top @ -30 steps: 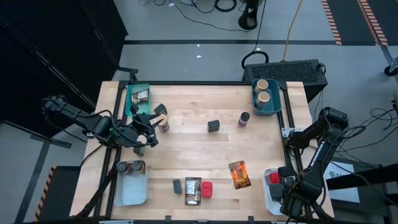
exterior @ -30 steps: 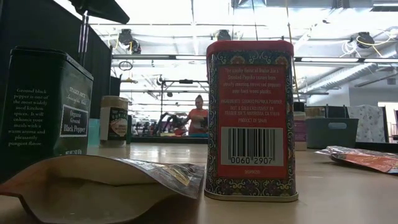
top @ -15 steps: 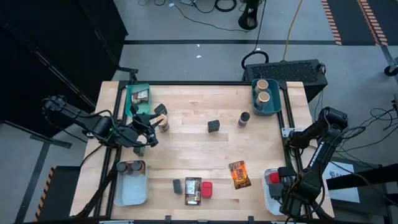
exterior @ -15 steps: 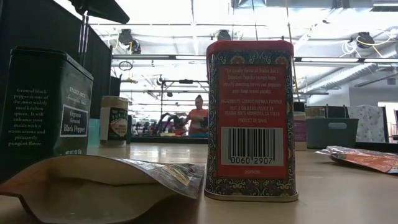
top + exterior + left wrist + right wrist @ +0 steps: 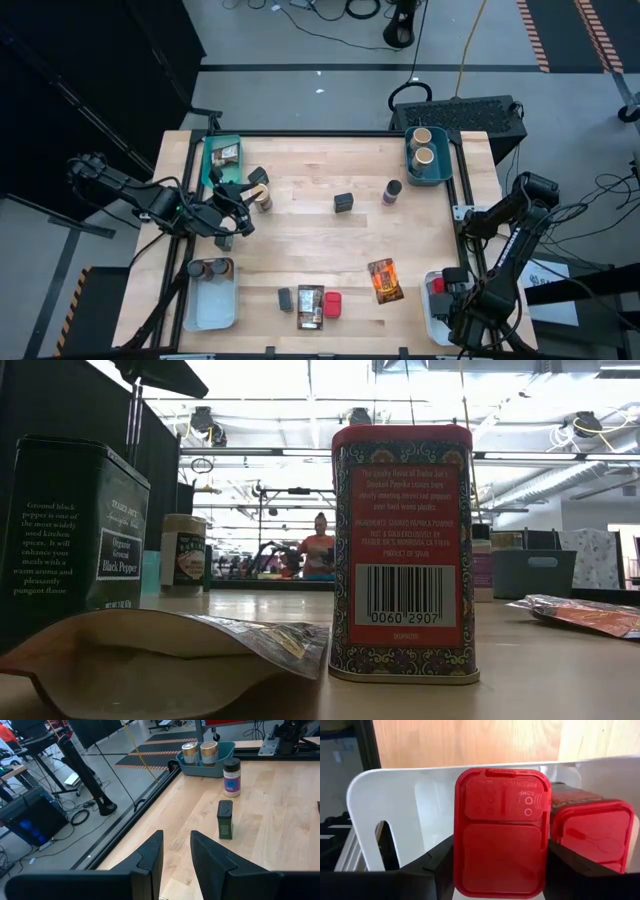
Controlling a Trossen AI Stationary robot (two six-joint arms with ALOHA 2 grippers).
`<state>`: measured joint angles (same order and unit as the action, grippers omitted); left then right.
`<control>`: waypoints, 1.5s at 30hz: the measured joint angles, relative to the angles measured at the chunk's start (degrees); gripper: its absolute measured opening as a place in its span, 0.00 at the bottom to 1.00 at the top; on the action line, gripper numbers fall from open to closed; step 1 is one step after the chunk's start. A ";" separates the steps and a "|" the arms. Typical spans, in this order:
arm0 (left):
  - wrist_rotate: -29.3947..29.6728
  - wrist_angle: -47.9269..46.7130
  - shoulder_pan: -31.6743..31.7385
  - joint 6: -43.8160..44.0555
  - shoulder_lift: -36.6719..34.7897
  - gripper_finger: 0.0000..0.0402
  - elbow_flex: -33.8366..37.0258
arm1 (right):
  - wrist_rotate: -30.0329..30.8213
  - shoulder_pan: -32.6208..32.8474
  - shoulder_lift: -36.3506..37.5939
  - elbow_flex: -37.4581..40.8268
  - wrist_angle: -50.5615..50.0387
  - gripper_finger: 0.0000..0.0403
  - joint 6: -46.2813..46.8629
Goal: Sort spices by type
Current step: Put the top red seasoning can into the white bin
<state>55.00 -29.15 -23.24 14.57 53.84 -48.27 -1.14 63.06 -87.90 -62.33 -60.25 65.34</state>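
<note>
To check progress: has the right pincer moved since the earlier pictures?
Yes, slightly. In the high view the right pincer has barely moved and is still over the white bin, holding a red tin.

Overhead camera looks straight down on the whole bench. The low camera sits at bench height, very close to a red paprika tin, also seen from overhead. The left wrist camera looks across the bench toward a teal bin. The right wrist camera looks closely into a white bin.
</note>
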 joint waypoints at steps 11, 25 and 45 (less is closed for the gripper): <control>0.00 -0.04 -0.02 0.00 0.00 0.25 0.00 | -0.41 0.05 0.00 0.00 0.31 0.52 0.00; -0.02 -0.04 -0.02 0.00 0.00 0.25 0.00 | -0.42 0.05 0.00 0.00 0.31 0.53 1.88; 0.04 -0.02 0.00 0.00 0.00 0.25 0.00 | 0.93 0.03 0.00 0.00 -2.75 0.53 10.33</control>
<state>55.05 -29.17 -23.24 14.57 53.84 -48.27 -0.21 63.09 -87.90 -62.33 -63.01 75.67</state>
